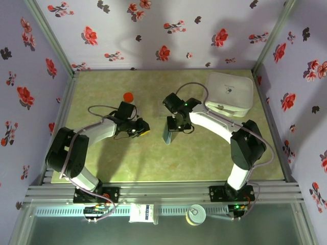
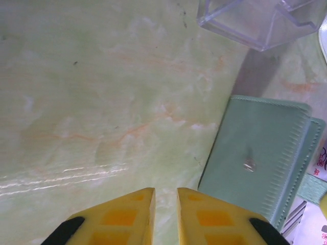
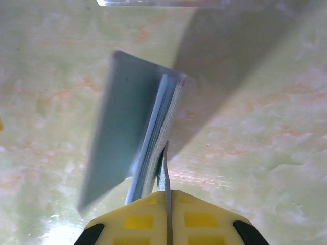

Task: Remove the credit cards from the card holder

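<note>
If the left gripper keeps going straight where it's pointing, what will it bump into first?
Most likely the bare table: the left gripper angles down at it. The card holder lies beside that line, so the gripper would probably slip past it, though depth is hard to judge.

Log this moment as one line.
right gripper: shut on card holder edge | left gripper: slightly open, empty, beside holder
</note>
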